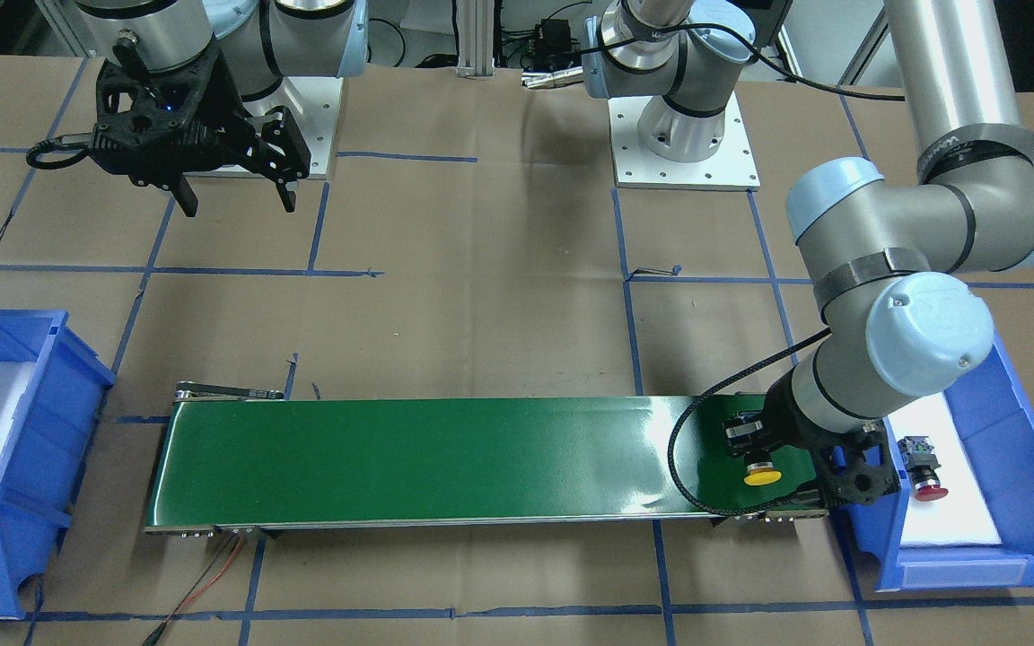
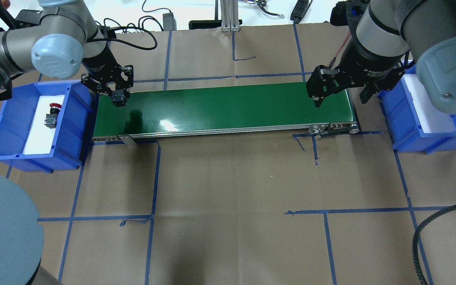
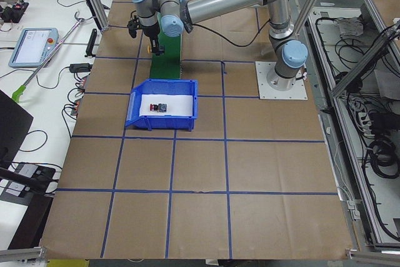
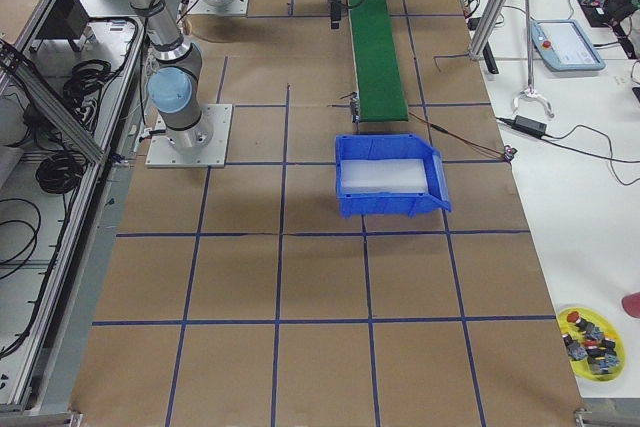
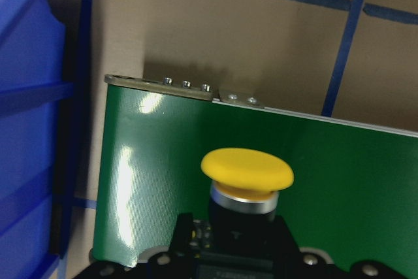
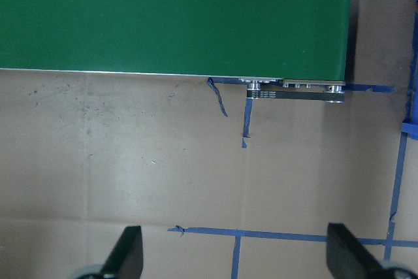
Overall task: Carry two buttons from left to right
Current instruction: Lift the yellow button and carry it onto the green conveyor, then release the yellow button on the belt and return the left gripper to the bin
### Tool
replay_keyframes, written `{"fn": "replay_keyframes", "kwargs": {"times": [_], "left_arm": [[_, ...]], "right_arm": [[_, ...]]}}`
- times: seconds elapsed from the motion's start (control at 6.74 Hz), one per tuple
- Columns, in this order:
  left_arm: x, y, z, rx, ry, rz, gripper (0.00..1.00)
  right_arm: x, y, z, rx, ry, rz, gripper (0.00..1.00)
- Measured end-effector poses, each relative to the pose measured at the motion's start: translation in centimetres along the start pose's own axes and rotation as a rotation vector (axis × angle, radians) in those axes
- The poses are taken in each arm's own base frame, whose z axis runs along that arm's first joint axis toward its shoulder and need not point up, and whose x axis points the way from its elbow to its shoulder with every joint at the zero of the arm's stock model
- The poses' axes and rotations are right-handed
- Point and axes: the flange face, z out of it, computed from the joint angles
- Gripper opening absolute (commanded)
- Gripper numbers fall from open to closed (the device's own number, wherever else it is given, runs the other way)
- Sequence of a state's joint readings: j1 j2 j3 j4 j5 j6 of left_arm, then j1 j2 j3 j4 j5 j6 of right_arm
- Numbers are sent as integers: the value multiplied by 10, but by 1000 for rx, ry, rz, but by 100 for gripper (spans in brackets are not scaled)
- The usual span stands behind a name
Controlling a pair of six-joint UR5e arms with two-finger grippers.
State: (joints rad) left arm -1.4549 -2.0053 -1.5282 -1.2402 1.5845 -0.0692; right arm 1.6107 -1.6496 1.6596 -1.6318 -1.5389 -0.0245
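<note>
My left gripper (image 2: 118,99) is shut on the yellow button (image 1: 762,476) over the left end of the green conveyor belt (image 2: 228,109). The left wrist view shows its yellow cap (image 5: 247,169) just above the belt, black body between the jaws. The red button (image 2: 54,106) lies on white foam in the blue bin (image 2: 73,130) on my left; it also shows in the front view (image 1: 927,489). My right gripper (image 2: 341,97) is open and empty, hanging beside the belt's right end; its fingers (image 6: 127,253) frame bare table.
A second blue bin (image 2: 430,134) with white foam and no buttons stands past the belt's right end. Blue tape lines cross the brown table. A yellow plate (image 4: 592,339) of spare parts sits on a side table.
</note>
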Motion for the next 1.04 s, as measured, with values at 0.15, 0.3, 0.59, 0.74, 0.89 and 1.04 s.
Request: {"fn": "replay_keyframes", "kwargs": {"times": [0.15,0.3,0.59,0.74,0.89,1.04], "left_arm": [[5,5,16,14,0,9,9],[8,10,28,21,-1,16,51],[10,15,37,21,-2,22,100],[10,14,33,27,-2,22,100],[10,12,21,46,-1,24,100],[9,12,0,76,2,26,100]], "right_arm": [[0,0,0,-1,0,0,100],[0,0,1,-1,0,0,100],[0,-1,1,-2,0,0,100],[0,0,1,-1,0,0,100],[0,0,1,-1,0,-1,100],[0,0,1,-2,1,0,100]]}}
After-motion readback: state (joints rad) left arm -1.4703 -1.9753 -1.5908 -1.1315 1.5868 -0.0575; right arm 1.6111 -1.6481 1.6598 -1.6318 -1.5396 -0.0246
